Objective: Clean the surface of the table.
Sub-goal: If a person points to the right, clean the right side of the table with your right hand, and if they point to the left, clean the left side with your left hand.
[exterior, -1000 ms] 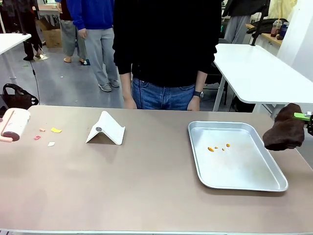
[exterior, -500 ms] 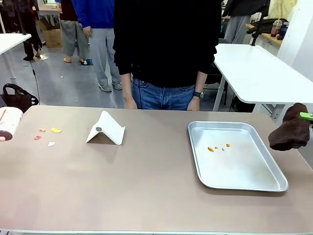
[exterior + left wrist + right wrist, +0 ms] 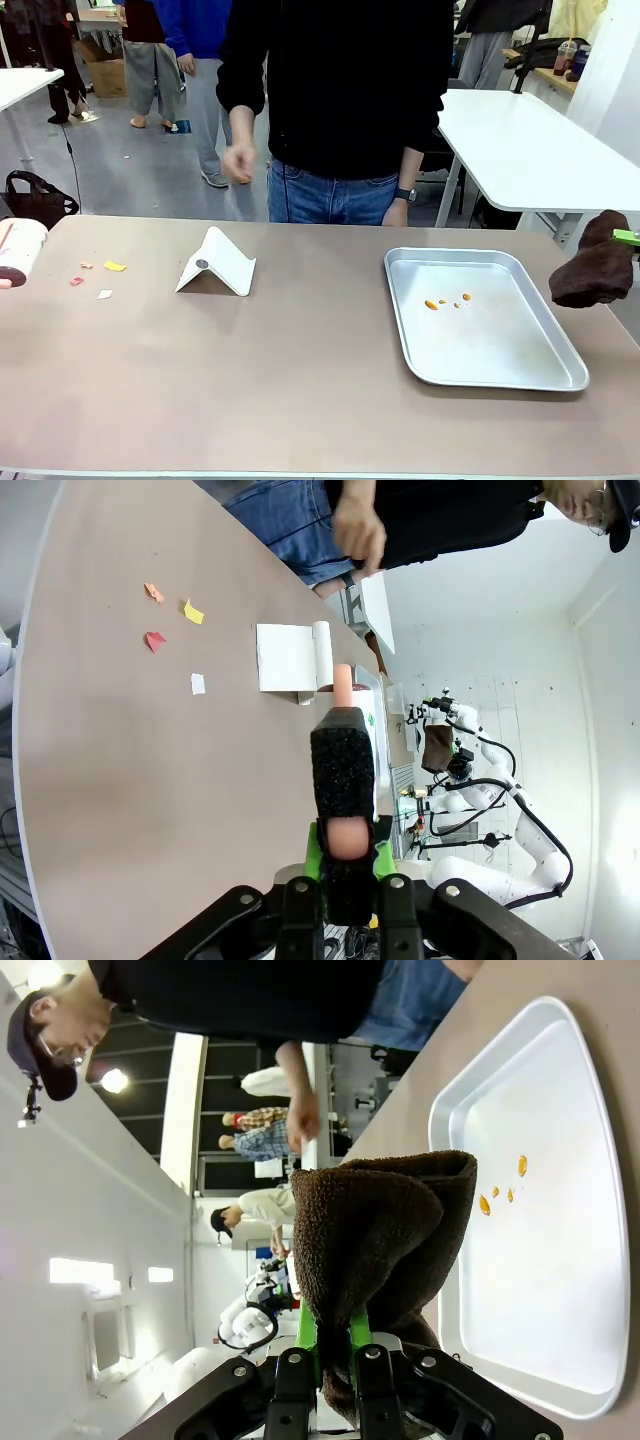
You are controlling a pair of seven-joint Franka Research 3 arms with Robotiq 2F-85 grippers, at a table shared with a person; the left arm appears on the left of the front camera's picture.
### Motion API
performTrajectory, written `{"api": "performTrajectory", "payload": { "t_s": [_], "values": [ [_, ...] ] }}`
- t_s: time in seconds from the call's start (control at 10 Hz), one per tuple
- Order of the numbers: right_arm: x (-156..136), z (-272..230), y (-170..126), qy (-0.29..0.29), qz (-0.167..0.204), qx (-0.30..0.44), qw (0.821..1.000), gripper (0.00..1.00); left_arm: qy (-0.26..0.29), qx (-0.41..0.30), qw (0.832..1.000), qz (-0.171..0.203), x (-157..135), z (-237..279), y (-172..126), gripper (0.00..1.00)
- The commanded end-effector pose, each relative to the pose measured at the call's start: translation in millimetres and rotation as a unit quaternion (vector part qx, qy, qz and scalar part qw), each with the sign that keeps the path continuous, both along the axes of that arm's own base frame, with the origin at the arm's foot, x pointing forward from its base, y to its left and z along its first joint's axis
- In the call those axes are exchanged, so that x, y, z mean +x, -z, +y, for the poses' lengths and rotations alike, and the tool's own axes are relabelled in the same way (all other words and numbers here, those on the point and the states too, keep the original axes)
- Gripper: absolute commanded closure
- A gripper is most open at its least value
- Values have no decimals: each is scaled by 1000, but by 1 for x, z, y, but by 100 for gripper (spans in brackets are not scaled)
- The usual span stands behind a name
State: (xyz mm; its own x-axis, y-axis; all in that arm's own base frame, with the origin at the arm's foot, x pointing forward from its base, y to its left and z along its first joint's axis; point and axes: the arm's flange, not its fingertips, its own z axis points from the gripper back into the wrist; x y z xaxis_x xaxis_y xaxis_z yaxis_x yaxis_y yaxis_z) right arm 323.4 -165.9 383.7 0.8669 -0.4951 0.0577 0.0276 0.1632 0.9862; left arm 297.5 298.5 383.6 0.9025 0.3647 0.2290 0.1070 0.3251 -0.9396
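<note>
The beige-brown matte table (image 3: 300, 390) spans the front view. At 9 o'clock a cream roller (image 3: 15, 252) is cut off by the edge. The left gripper (image 3: 347, 858) is clamped on what seems to be its black foam handle (image 3: 343, 770). At 3 o'clock the right gripper (image 3: 330, 1338) is closed on a dark brown terry cloth (image 3: 380, 1230), which buries the fingertips. Small coloured paper scraps (image 3: 113, 266) lie near 9 o'clock.

Beige-brown counter (image 3: 300, 385) with scraps, a folded card and a tray

Near the counter's left end lay four small paper scraps close together: a yellow one (image 3: 115, 266), an orange one (image 3: 86, 266), a red one (image 3: 76, 282) and a white one (image 3: 104, 294). To their right, left of the middle, a white folded card (image 3: 222, 266) stood like a tent. Well apart, on the right half, a silver metal tray (image 3: 398, 310) lay flat with a few orange crumbs (image 3: 431, 304) in it.
</note>
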Motion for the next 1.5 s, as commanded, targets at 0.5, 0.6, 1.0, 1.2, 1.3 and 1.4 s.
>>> {"api": "performTrajectory", "payload": {
  "t_s": [0.5,0.6,1.0,1.2,1.3,1.4],
  "values": [
    [-2,0,-3,-4,-5,7,1000,100,7,-1,1000,-9,-1,1,-3,91],
    [-2,0,-3,-4,-5,7,1000,100,7,-1,1000,-9,-1,1,-3,91],
    [-2,0,-3,-4,-5,7,1000,100,7,-1,1000,-9,-1,1,-3,91],
    [-2,0,-3,-4,-5,7,1000,100,0,0,1000,0,0,0,0,80],
    [-2,0,-3,-4,-5,7,1000,100,-12,32,999,-1,9,-9,-1,80],
    [-2,0,-3,-4,-5,7,1000,100,-30,53,998,6,17,-13,-3,80]
  ]
}}
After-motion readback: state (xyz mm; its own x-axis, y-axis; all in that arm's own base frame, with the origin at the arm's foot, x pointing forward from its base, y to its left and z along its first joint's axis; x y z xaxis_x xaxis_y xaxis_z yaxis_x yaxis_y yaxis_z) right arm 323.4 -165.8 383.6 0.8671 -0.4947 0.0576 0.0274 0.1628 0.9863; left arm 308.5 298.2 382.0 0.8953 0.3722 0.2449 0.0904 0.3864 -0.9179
